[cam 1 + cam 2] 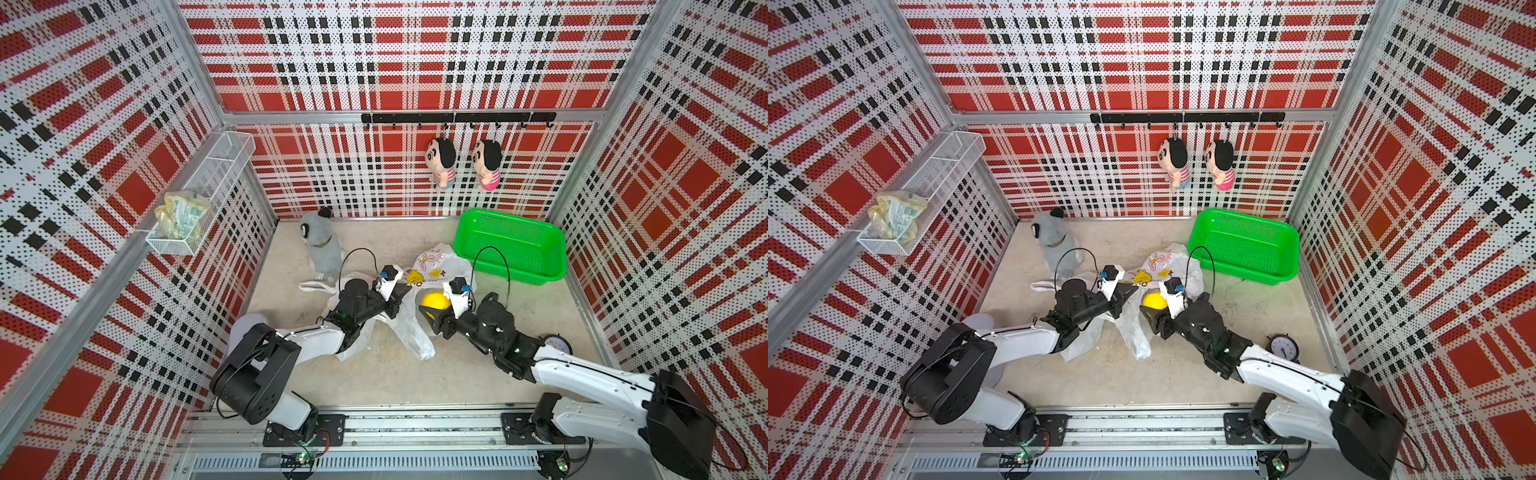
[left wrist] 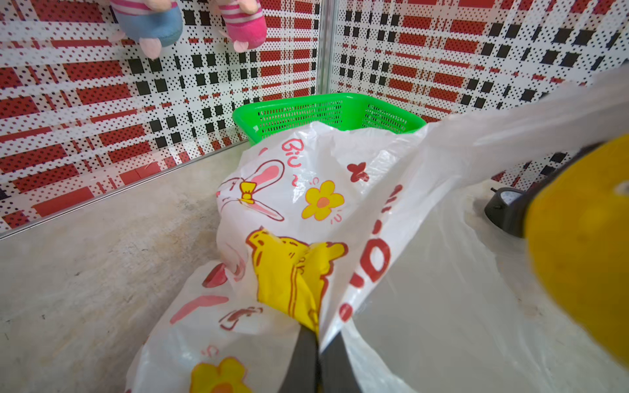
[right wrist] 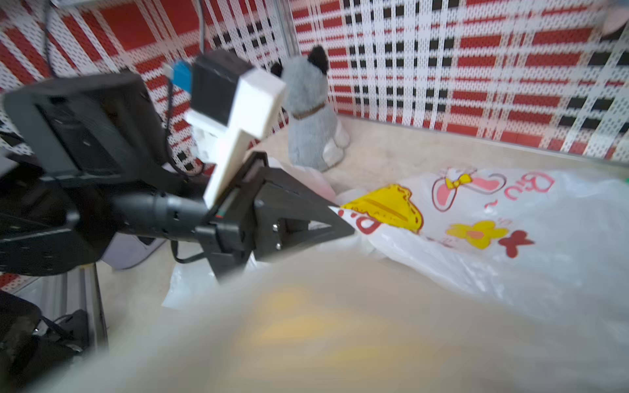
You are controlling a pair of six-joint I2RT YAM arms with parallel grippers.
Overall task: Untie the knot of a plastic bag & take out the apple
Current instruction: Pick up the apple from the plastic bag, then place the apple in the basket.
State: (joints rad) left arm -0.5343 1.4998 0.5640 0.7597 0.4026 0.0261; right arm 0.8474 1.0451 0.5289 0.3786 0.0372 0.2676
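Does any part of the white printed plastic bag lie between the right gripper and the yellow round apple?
Yes, a fold of it does. In both top views the yellow round apple shows between the jaws of the right gripper, with most of the white printed plastic bag lying beside it. The right wrist view is blurred, but shows the fold in front of the apple.

Down on the pale, scuffed tabletop (image 1: 374, 382): a green basket (image 1: 532, 249) sits in the far right corner, and a grey plush toy (image 1: 322, 245) sits upright at the far left. Between them the printed plastic bag (image 1: 436, 262) sprawls across the middle, crumpled and loose. A small round clock (image 1: 557, 344) lies near the right edge.
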